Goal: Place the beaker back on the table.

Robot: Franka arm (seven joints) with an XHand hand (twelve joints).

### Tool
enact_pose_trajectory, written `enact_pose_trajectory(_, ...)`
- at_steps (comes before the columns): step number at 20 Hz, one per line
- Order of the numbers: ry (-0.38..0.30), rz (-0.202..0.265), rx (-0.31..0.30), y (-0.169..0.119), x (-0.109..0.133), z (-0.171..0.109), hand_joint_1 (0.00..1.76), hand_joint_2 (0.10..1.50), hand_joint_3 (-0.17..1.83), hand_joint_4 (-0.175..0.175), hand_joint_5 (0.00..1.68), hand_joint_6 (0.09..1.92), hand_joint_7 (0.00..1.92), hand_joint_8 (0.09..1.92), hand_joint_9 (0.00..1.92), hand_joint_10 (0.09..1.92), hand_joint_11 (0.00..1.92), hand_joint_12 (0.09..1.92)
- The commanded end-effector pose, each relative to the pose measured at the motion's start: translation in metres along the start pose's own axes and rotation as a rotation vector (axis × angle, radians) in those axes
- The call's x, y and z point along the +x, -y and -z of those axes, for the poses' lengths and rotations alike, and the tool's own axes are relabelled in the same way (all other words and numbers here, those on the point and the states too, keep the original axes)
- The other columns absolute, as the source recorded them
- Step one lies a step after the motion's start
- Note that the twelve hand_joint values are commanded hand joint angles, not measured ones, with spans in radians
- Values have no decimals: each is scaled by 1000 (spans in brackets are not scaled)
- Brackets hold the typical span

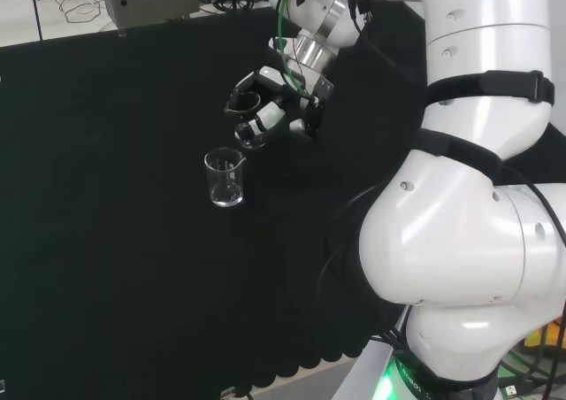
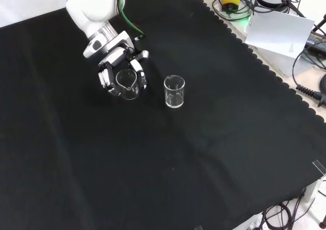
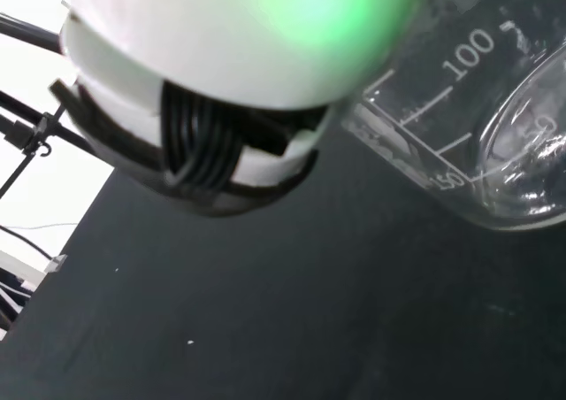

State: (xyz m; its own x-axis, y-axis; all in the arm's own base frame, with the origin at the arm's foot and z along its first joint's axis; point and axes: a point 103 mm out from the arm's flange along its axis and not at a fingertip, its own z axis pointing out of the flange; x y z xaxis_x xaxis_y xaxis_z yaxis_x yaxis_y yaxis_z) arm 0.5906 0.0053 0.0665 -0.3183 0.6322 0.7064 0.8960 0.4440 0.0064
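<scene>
Black cloth (image 2: 153, 179) w/ beaker (image 2: 174, 91).

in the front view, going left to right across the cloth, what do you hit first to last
hand curled round a clear beaker → second clear beaker standing apart on the black cloth → white sheet past the cloth's scalloped edge.
</scene>
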Motion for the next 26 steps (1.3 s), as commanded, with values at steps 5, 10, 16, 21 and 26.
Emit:
enact_pose_trajectory(5,-39,-29,-29,0,-18,4,1442,511,846,-175,1219,854,1315,787,1620,87,1063,787)
enact_pose_trajectory(10,-11,-38,-31,2,-18,1,1441,518,833,-175,1214,851,1313,779,1621,87,1058,795)
enact_pose_trajectory(16,13,-52,-13,7,-17,0,1438,542,800,-175,1204,861,1294,793,1608,87,1052,807)
enact_pose_trajectory(21,50,-56,21,11,-16,0,1357,799,421,-62,1119,896,1153,819,1493,87,1038,869)
enact_pose_trajectory(26,52,-55,47,14,-15,1,1242,594,662,-68,951,855,977,699,1291,87,788,1096)
